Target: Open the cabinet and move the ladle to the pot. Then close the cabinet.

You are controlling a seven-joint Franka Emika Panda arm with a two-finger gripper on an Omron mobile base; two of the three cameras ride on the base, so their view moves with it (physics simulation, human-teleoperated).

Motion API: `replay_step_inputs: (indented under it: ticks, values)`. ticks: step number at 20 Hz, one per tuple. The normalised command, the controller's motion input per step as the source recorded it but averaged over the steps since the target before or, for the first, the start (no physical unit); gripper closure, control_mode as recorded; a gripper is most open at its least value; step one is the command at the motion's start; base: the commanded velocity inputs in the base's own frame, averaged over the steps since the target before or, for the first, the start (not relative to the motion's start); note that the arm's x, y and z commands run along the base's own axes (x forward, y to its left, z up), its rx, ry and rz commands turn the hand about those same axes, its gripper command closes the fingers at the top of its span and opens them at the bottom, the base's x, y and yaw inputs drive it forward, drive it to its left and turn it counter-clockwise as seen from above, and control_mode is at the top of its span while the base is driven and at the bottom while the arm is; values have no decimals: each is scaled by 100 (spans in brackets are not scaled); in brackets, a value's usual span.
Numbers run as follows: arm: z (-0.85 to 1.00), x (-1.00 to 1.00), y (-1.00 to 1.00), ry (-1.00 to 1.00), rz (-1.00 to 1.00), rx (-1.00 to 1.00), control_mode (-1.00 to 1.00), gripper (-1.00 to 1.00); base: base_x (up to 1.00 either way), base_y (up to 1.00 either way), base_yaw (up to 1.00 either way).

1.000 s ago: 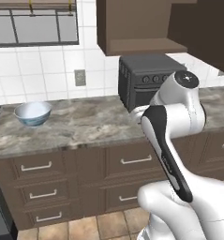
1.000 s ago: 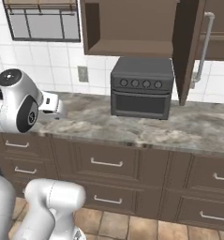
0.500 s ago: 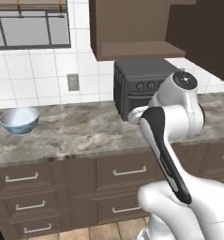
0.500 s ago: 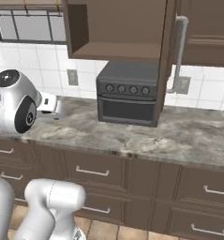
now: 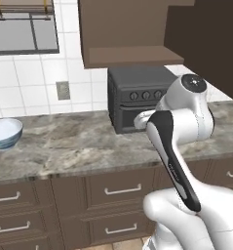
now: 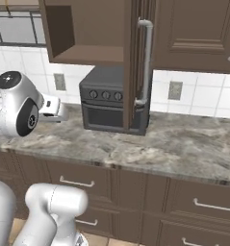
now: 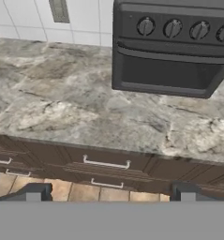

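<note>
The dark brown cabinet hangs above the counter with its door swung out, edge-on, the silver bar handle facing right. In the left base view the open cabinet shows from below and its door fills the upper right. My gripper is open with nothing between its fingertips, held over the counter's front edge left of the oven box. The hand points toward the wall. The ladle and the pot are out of view.
A dark grey oven box with knobs stands on the marbled counter under the cabinet. A pale blue-white bowl sits at the far left. Brown drawers run below the counter. A closed wall cabinet hangs to the right.
The base has driven to the right along the counter, so the whole scene has slid left in both base views. The arm keeps its pose and the gripper stays open.
</note>
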Motion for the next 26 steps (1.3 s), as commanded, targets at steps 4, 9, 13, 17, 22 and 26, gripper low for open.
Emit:
replay_step_inputs:
  ticks: [4,9,13,17,22,26]
  values:
    - [0,0,0,0,0,0,100,-100,55,-1,0]
    - [0,1,-2,0,0,3,-100,-100,25,-9,0]
    - [19,-11,-26,-4,0,12,-100,-100,0,0,0]
    - [57,-87,-54,-31,0,9,-100,-100,0,0,0]
    - [52,-92,-54,-36,-7,4,-100,-100,0,0,0]
    - [39,-58,-36,-21,-15,4,-100,-100,0,0,0]
